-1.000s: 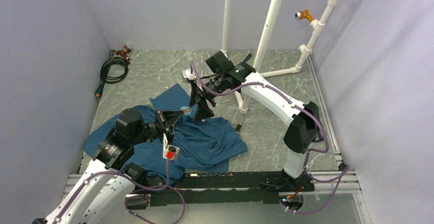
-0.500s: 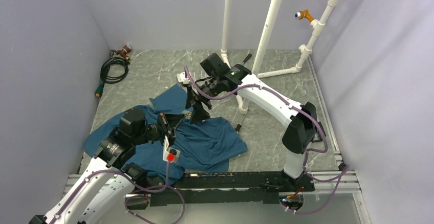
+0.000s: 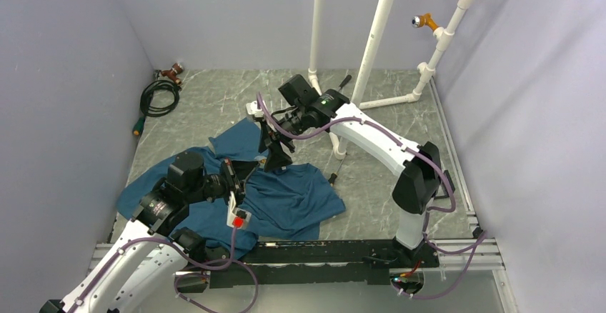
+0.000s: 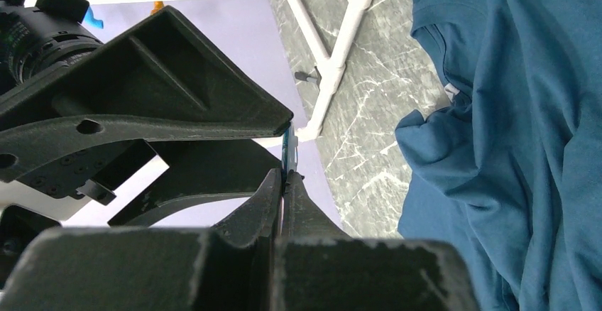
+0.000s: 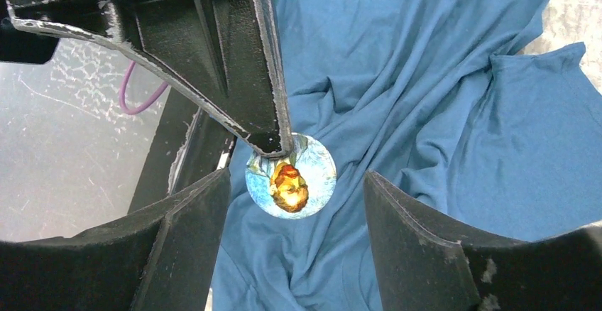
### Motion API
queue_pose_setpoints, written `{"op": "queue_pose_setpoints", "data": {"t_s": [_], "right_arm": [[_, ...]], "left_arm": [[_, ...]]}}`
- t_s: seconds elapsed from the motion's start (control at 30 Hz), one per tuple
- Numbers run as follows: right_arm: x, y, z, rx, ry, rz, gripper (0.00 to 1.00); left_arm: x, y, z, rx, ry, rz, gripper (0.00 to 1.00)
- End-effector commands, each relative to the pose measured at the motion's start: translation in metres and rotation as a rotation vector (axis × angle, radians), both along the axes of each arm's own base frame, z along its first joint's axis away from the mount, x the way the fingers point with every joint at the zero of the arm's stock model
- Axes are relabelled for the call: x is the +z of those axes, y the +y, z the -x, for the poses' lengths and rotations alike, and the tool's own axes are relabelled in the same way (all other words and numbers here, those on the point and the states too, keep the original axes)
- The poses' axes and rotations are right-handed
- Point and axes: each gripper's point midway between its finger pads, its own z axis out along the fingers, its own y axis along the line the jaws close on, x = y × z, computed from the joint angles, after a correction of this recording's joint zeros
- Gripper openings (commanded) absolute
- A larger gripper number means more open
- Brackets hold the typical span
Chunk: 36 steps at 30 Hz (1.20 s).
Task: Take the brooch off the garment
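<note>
The right gripper [image 5: 296, 183] had narrowed its released jaws around the brooch [image 5: 291, 175]. The left gripper [image 4: 282, 179] kept its jaws clenched on the brooch's rim, so a handover looked near.

The round, pale brooch [image 5: 291, 176], portrait on its face, shows over the crumpled teal garment [image 5: 426, 112].

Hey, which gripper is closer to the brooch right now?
Left. The left gripper is shut, its tip at the brooch's upper rim, apparently pinching it. The right gripper is open, its fingers straddling the brooch with a gap on each side.
</note>
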Motion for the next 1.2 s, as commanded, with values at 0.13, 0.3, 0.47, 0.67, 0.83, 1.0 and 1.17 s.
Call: {"op": "queue_pose_setpoints", "data": {"t_s": [0.13,0.3,0.47,0.67,0.83,1.0,1.17], "right_arm": [[0.0093,0.0062,0.0004,0.035,-0.024,-0.039,0.61],[0.0107,0.0063,-0.0002,0.034,-0.038,-0.049,0.54],[0.0116,0.0071,-0.0002,0.032,-0.038,-0.050,0.60],[0.0119,0.0068,0.0014,0.039,-0.033,-0.053,0.55],[0.0148,0.0094,0.0030,0.048,-0.027,-0.075,0.50],[0.0131,0.0084,0.0039,0.053,-0.028,-0.074,0.39],[0.0091,0.0048,0.0024,0.054,-0.054,-0.065,0.31]], "left_arm": [[0.0145,-0.0039,0.0024,-0.031,-0.043,0.008,0.00],[0.0139,-0.0041,0.0022,-0.031,-0.036,0.005,0.00],[0.0128,-0.0041,0.0022,-0.030,-0.031,0.001,0.00],[0.0135,-0.0048,0.0018,-0.029,-0.028,0.001,0.00],[0.0108,-0.0059,0.0015,-0.034,-0.024,-0.005,0.00],[0.0117,-0.0065,0.0006,-0.031,-0.020,-0.005,0.00],[0.0115,-0.0049,0.0002,-0.016,-0.008,0.003,0.19]]}}
